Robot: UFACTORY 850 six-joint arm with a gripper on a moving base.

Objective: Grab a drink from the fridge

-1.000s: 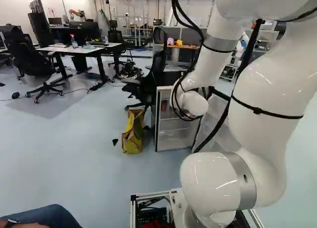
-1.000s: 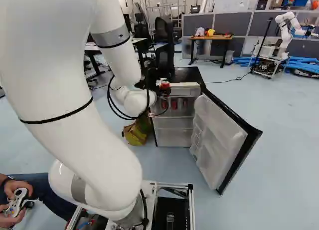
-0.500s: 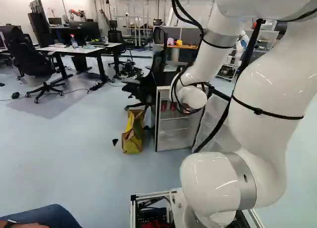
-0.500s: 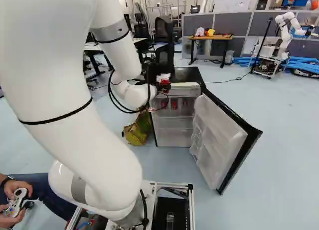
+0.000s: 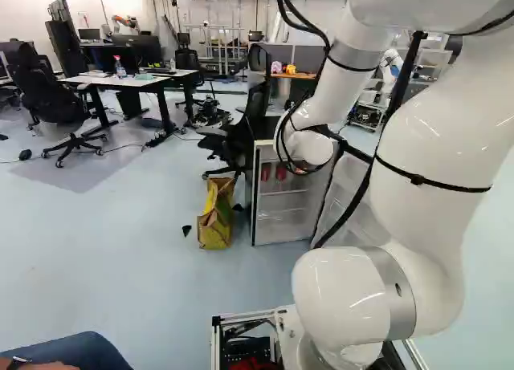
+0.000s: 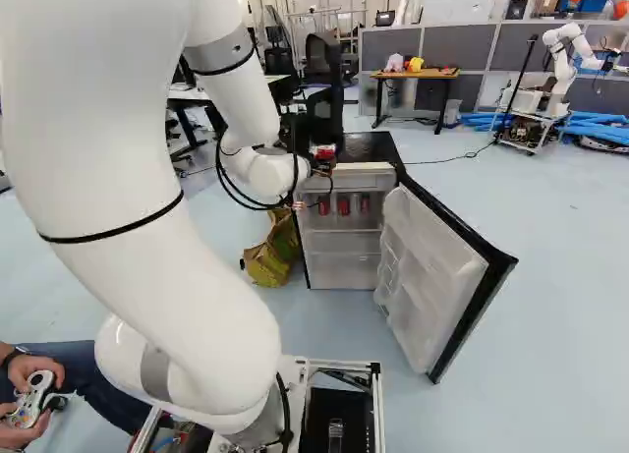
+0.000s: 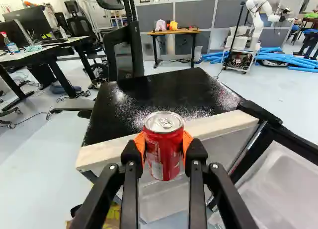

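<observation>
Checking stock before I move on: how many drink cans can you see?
4: the red can in the gripper, plus two red cans and a paler, less distinct can in a row high inside the fridge. More may hide behind them.

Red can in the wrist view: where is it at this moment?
In the wrist view, the can is held between the two orange pads of the tool, seen against the front top edge of the fridge.
</observation>
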